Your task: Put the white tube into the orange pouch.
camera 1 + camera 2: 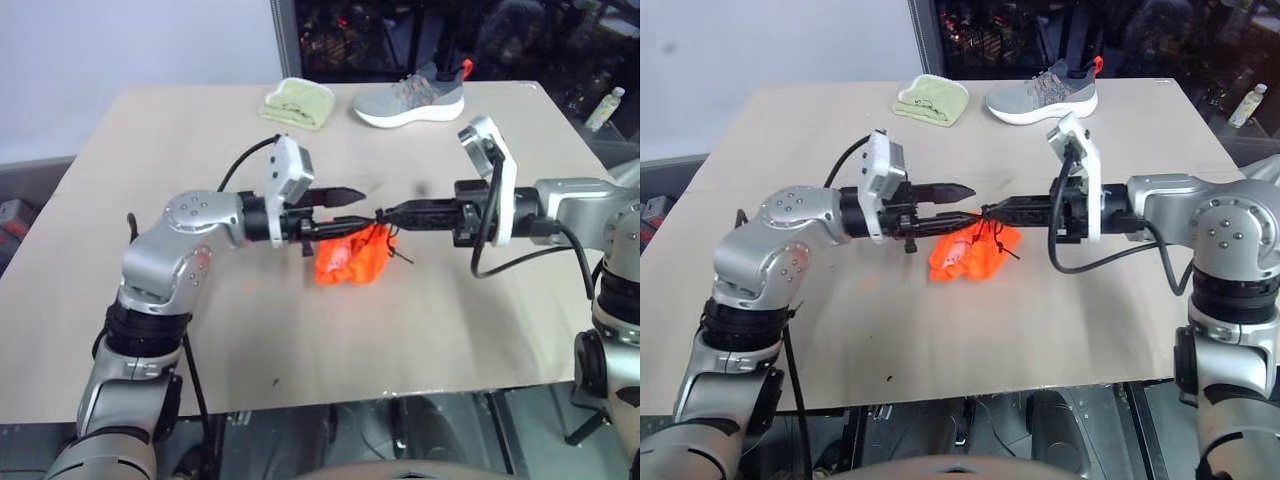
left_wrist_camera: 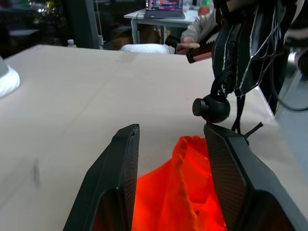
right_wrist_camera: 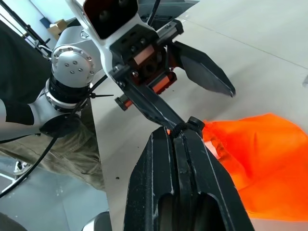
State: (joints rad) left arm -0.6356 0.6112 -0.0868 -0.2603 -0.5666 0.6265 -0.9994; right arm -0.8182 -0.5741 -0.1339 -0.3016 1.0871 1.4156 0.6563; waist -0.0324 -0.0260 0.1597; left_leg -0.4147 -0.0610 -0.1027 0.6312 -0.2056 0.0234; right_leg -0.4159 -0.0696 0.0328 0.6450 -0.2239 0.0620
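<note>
Two arms: both reach in level over the tan table (image 1: 450, 330) and meet above its middle.
Orange pouch (image 1: 352, 256): soft, crumpled bright fabric, lying just under the two fingertips; its gathered top points toward 1 o'clock, where a thin dark cord (image 1: 402, 257) trails off.
Right gripper (image 1: 384, 214): fingers pressed flat together, pinching the dark cord at the pouch's neck; the pouch lies to the right of the tips in the right wrist view.
Left gripper (image 1: 962, 200): fingers parted to a middling gap with nothing between the pads; one black finger (image 1: 340, 195) juts over the pouch, the other runs lower beside the fabric.
White tube: a pale patch shows at the pouch's mouth in the right wrist view, but I cannot tell whether it is the tube.
Surroundings: grey sneaker (image 1: 412, 96) with a white sole and orange accents at 12 o'clock on the far edge; folded pale green cloth (image 1: 297, 103) at 11 o'clock beside it, well apart from the pouch.
Obstruction: the arms' own black cables loop near the pouch.
Table surface: matte, flat, with faint seams.
</note>
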